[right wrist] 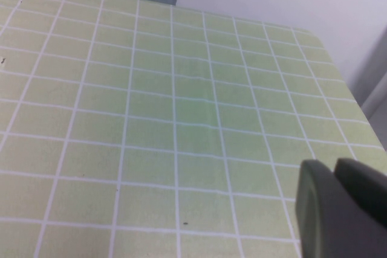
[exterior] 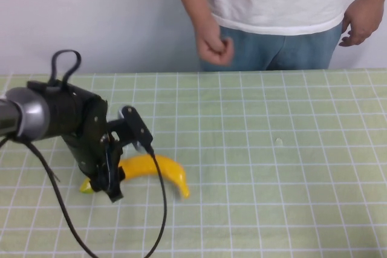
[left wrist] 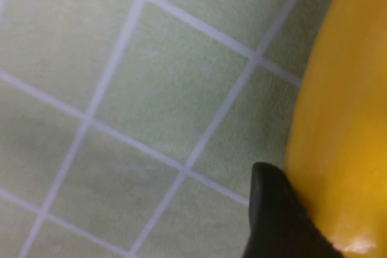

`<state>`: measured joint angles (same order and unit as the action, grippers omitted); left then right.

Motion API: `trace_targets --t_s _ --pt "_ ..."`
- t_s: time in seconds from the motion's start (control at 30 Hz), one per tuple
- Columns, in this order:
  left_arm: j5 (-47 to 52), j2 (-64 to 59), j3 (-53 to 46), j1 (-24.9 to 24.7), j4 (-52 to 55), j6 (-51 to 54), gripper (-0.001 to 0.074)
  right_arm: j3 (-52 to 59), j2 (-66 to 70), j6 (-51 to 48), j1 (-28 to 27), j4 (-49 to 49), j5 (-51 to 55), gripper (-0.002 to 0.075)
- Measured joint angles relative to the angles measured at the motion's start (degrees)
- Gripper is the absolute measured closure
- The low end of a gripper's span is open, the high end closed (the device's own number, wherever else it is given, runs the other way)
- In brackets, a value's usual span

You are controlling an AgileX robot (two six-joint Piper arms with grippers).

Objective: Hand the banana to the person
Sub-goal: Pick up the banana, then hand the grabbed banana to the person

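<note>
Nearest the camera in the high view, the left arm reaches in from the left edge, its black cable looping down over the front of the tabletop (exterior: 290, 167), a pale green surface ruled in white squares. The left gripper (exterior: 113, 176) hangs low over the near-left part of that surface, pointing down at the banana (exterior: 158, 171). The banana lies flat on the tabletop, its curved yellow body running from a greenish tip that peeks out on the gripper's left to a blurred yellow tip on the right. The jaws stand on either side of the banana's left portion; the left wrist view shows one dark fingertip (left wrist: 275, 219) pressed against the banana's (left wrist: 344, 131) glossy yellow skin, with the grid just beside it. Whether the jaws are fully clamped on the fruit I cannot tell.

The right gripper (right wrist: 341, 206) shows only in its own wrist view, as a dark grey shape above bare grid; its jaws cannot be judged.

Farther off, a small pale speck (exterior: 279, 141) sits on the tabletop, right of centre.

At the far edge stands the person (exterior: 275, 10), in a white T-shirt and blue jeans, one hand (exterior: 214, 45) curled into a loose fist and the other (exterior: 361, 21) hanging at the side, both well apart from the banana.
</note>
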<state>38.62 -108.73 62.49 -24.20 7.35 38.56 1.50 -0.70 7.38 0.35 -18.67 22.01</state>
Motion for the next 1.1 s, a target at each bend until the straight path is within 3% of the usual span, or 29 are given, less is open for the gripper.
trace_targets --t_s 0.23,0.5,0.8,0.97,1.1 --pt "4.3 8.3 3.7 0.0 -10.1 -1.1 0.0455 0.0 0.0 0.0 0.0 0.0 0.0 0.0734" --pt "18.6 12.6 21.7 -0.1 -21.3 -6.7 0.0455 0.0 0.0 0.0 0.0 0.0 0.0 0.0734" --pt "31.7 6.7 45.4 -7.5 -15.3 -18.8 0.0455 0.0 0.0 0.0 0.0 0.0 0.0 0.0734" --pt "32.3 0.7 49.5 -12.1 -9.2 -22.2 0.0455 0.0 0.0 0.0 0.0 0.0 0.0 0.0734" --pt "32.7 -2.9 49.6 -13.0 -8.2 -24.3 0.0455 0.0 0.0 0.0 0.0 0.0 0.0 0.0734"
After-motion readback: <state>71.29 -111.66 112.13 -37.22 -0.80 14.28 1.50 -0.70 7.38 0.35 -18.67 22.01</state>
